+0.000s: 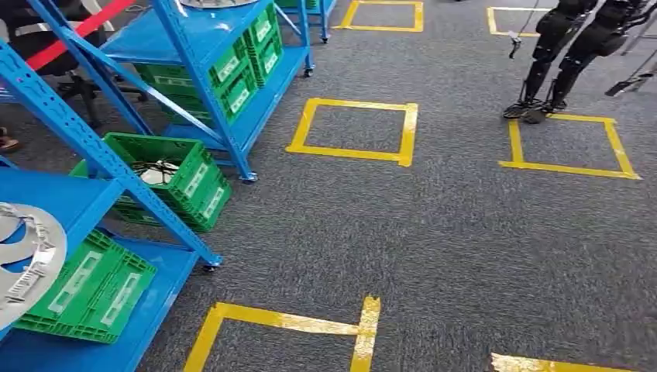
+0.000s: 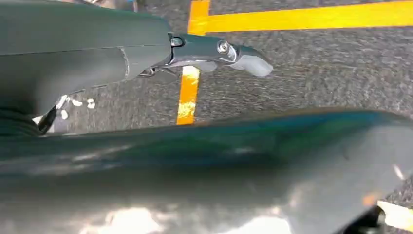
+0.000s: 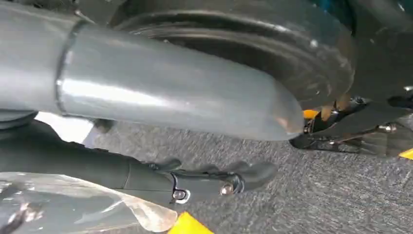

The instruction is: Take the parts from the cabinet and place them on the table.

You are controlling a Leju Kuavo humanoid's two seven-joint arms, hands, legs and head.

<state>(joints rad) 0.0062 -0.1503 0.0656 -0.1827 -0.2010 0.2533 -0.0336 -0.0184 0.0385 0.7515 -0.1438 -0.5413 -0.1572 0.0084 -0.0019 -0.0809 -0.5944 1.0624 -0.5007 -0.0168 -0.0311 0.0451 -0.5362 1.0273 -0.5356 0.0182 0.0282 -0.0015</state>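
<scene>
Left hand (image 2: pixel 214 53) and right hand (image 3: pixel 209 180) hang near carpet, grip state unclear; approach step, next reach part (image 1: pixel 23 256) on rack (image 1: pixel 70 201).

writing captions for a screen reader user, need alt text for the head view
Blue metal shelving lines the left of a grey carpeted floor, holding green crates and a silver ring-shaped part. Yellow tape squares mark the carpet, and another robot's dark legs stand at the far right.

No text, number or brand can be read. The green crates (image 1: pixel 87 287) on the blue shelving (image 1: pixel 203 46) carry pale label panels on their sides, but the print on them is too small to read
</scene>
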